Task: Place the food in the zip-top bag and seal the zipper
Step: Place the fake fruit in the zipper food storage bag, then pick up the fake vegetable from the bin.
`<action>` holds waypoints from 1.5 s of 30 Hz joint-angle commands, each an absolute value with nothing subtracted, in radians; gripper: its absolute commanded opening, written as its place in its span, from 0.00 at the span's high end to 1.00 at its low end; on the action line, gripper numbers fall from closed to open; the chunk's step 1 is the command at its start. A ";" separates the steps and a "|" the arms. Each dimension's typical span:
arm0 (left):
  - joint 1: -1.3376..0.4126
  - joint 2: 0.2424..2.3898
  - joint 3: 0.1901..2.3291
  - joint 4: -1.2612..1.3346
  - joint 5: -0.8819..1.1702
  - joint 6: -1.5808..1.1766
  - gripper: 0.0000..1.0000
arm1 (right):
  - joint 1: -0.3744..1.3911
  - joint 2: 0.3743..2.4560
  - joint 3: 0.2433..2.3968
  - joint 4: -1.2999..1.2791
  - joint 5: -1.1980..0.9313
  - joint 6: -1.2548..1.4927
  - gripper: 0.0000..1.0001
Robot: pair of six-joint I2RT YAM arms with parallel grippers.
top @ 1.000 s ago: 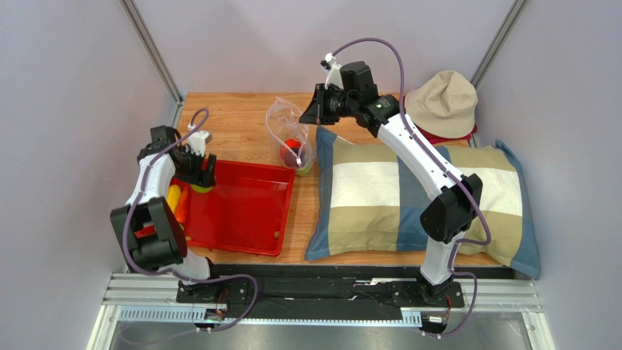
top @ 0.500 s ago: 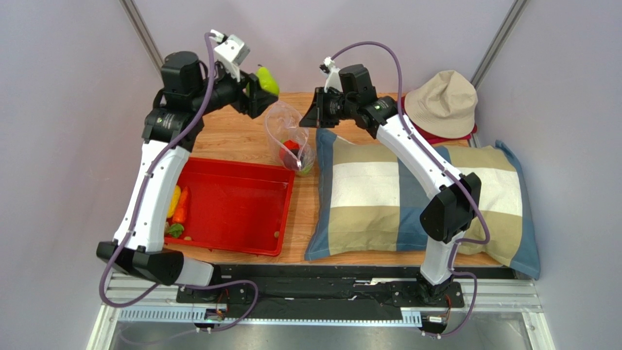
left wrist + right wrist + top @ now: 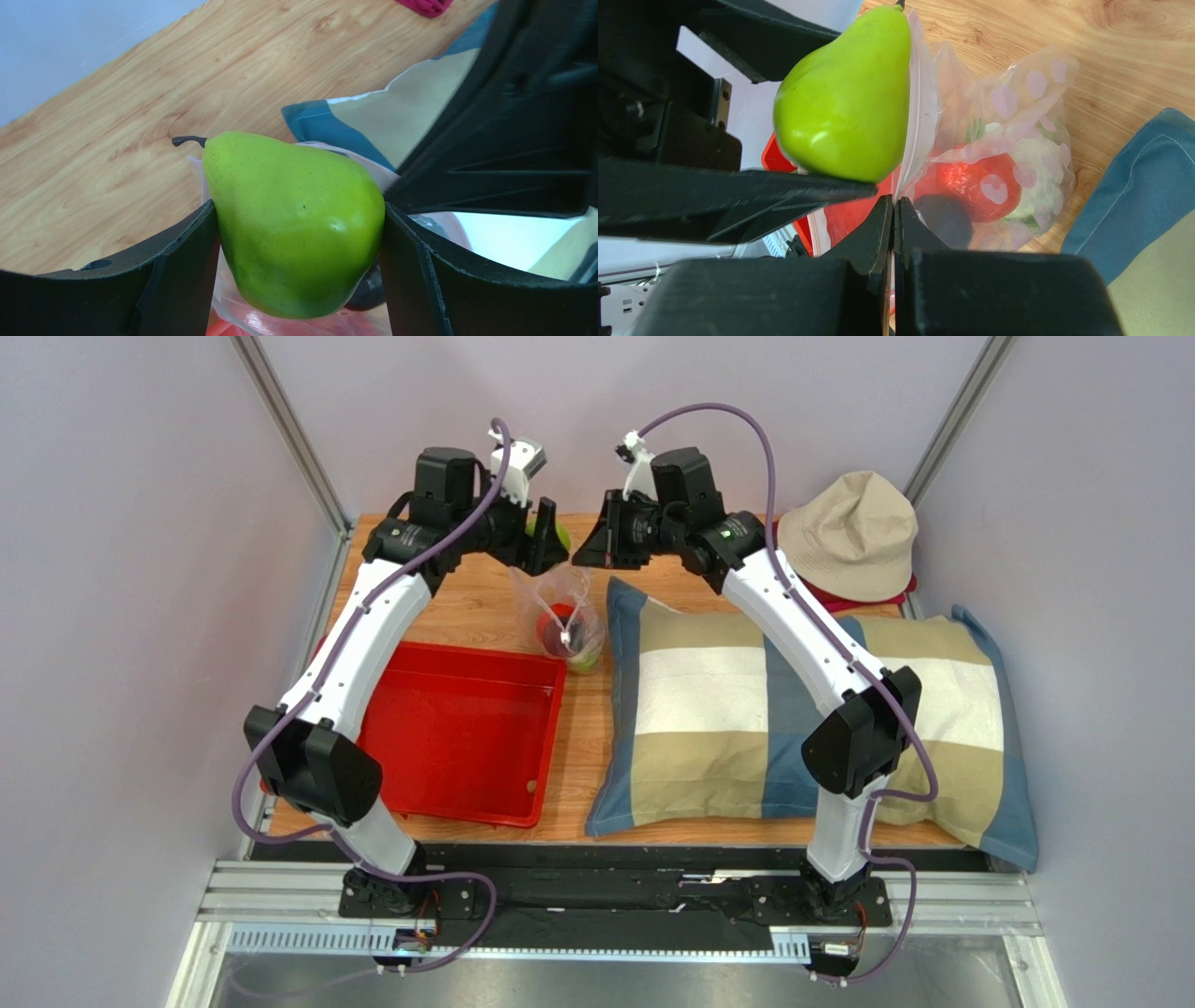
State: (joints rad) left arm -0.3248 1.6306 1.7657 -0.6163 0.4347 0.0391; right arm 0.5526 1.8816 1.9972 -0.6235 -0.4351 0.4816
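Holding the green pear [image 3: 295,224] across its belly, the left gripper [image 3: 298,280] clamps it, stem toward the top of the right wrist view. The zip-top bag [image 3: 1011,133] lies just right and below, its rim pinched between the right gripper's [image 3: 892,231] pressed-together jaws.

Finding: a robotics test cell in a lab, not a home. My left arm [image 3: 351,637] and right arm [image 3: 800,637] are bolted to an aluminium rail [image 3: 281,903] at the near edge of a small wooden table [image 3: 463,595]. Plain grey-lilac wall panels [image 3: 140,546] set in metal corner posts [image 3: 288,427] enclose it on three sides. Purple cables [image 3: 766,455] run exposed. Contents are staged props: checked pillow [image 3: 730,714], bucket hat [image 3: 849,532], red tray [image 3: 463,735], toy pear [image 3: 295,224].
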 commanded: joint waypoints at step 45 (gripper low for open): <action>0.373 1.609 1.126 -0.963 -0.049 0.555 0.19 | 0.525 1.925 2.101 -0.687 -0.383 0.472 1.00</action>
